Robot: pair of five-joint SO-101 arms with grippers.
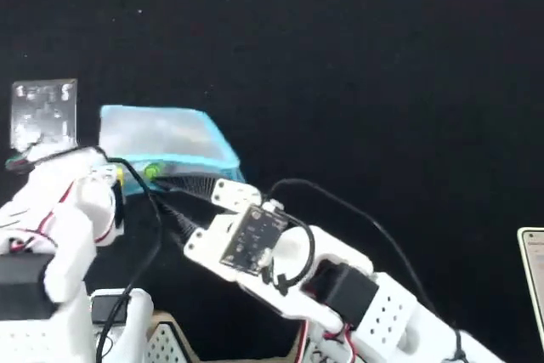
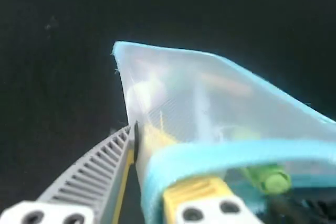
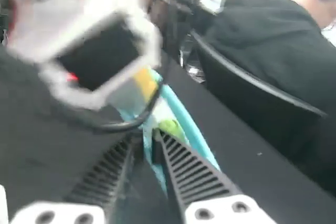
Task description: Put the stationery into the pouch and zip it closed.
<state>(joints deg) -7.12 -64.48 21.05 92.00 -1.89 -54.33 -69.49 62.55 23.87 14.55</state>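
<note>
Tabletop (image 1: 382,82), black, takes most of the high view. Above it, at the left of centre, hangs the translucent blue pouch (image 1: 161,138). The right arm (image 1: 340,282) comes from the lower right and the left arm (image 1: 59,218) stands at the lower left; both meet at the near edge of the pouch.

The left gripper (image 2: 140,145) is closed on one end of the pouch, with its ribbed finger outside and its yellow finger under the blue zip edge (image 2: 236,153). The right gripper (image 3: 152,142) has its jaws almost together, pinching the same blue edge. I cannot make out the zip pull itself.

A green marker (image 2: 268,178) lies inside, just behind the zip edge, so I judge the step in hand to be the zipping. To do it well, the left gripper should hold its end firm and taut, and the right one should pull straight along the edge and low, so that the marker is not caught in the zip.
</note>
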